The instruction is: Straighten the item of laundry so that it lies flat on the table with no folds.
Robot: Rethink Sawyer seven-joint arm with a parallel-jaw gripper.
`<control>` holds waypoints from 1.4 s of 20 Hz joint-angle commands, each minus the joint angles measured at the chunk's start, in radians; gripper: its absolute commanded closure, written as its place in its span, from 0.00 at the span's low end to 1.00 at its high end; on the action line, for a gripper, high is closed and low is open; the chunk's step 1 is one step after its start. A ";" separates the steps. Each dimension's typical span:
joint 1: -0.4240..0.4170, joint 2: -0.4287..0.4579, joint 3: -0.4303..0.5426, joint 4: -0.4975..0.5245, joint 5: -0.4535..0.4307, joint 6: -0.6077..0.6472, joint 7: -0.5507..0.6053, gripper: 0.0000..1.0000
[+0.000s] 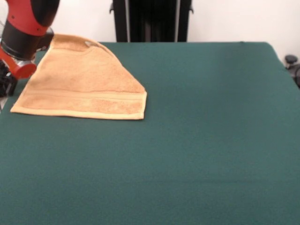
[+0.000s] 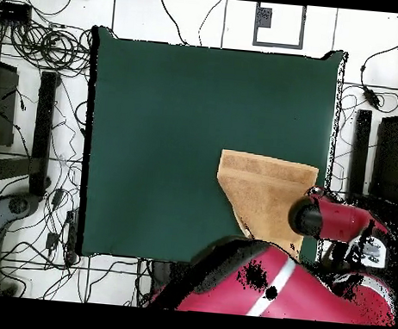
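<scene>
The item of laundry [image 1: 84,84], a tan terry towel, lies at the far left of the green table [image 1: 197,140]. Its near hem with the woven band rests flat. Its right side runs diagonally up to a raised peak beside my red and black arm [image 1: 23,37], where a small white tag [image 1: 88,44] shows. In the overhead view the towel [image 2: 265,190] narrows from a wide edge towards the arm's large red link at the table's bottom edge. My gripper [image 1: 6,83] shows only as a dark part under the wrist at the left edge, and its state is hidden.
The arm's large red link [image 2: 261,285] hangs over the table's bottom edge in the overhead view. Cables and stands [image 2: 41,132] lie on the floor around the table. A black pedestal [image 1: 152,21] rises behind the far edge.
</scene>
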 commanded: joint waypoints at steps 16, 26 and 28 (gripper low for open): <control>0.234 0.168 0.101 0.113 0.357 -0.127 0.243 0.00; 0.257 0.188 0.107 0.110 0.422 -0.170 0.244 0.00; 0.267 0.193 0.104 0.109 0.450 -0.168 0.254 0.00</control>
